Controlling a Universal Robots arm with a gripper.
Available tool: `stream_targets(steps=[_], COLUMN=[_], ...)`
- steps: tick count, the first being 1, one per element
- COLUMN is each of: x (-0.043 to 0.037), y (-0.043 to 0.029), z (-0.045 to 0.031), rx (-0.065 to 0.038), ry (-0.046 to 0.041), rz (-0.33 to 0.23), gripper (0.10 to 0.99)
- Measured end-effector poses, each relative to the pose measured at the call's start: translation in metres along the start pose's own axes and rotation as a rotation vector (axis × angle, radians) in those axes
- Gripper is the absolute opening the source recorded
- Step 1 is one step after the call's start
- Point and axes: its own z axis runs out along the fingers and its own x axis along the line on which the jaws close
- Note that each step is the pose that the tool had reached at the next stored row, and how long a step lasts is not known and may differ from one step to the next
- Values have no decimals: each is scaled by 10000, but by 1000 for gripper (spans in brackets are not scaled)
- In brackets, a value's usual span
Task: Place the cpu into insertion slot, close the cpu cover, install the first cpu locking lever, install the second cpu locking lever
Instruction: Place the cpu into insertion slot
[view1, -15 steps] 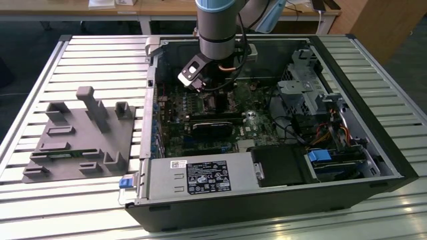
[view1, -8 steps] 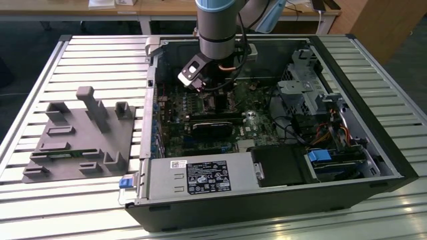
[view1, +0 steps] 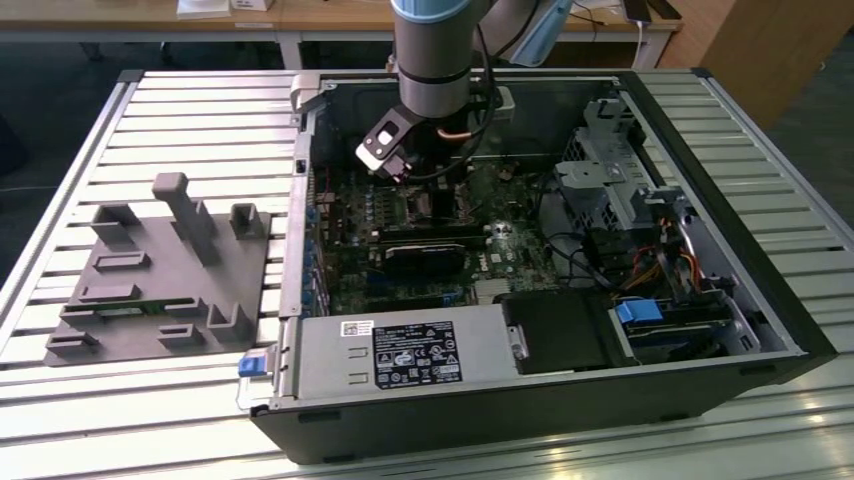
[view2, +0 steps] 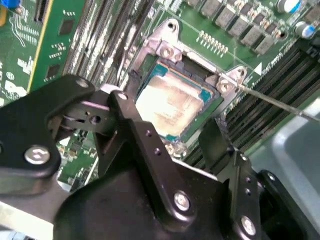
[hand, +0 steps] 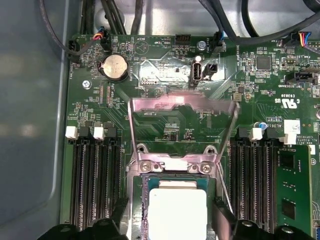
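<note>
The cpu (hand: 177, 210) (view2: 172, 102), a silvery square chip, lies flat in the insertion slot (hand: 177, 165) on the green board. My gripper (view2: 170, 117) (hand: 170, 220) hangs just over it and is open. Its black fingers (view2: 122, 100) stand on either side of the chip with a small gap on each side. The cpu cover (hand: 182, 101), a thin metal frame with a window, is raised open behind the socket. A thin locking lever (view2: 280, 102) sticks out from the socket's corner. In the exterior view my gripper (view1: 427, 188) reaches down into the open computer case.
Long black memory slots (hand: 95, 180) (hand: 255, 175) flank the socket. The case holds a power supply (view1: 400, 360), drive bays (view1: 627, 190) and cables (view1: 587, 265). A grey fixture plate (view1: 160, 275) lies on the slatted table at the exterior view's left.
</note>
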Motion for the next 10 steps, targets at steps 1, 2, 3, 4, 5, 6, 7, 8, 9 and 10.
stream_targets(steps=[1,2,3,4,5,6,7,8,9,10], x=[1,2,5,7,9,10,10,10,10,10], y=[0,0,0,0,0,0,0,1,1,0], z=[-1,-2,-2,-4,-5,-5,-5,-5,-6,-6], rx=[0,0,-1,0,0,0,-1,-1,-1,0], ry=[0,-1,0,-1,-1,-2,-2,0,-2,-2], rz=[1,2,5,9,14,20,26,29,30,31], gripper=[745,745,745,745,745,745,745,745,745,745])
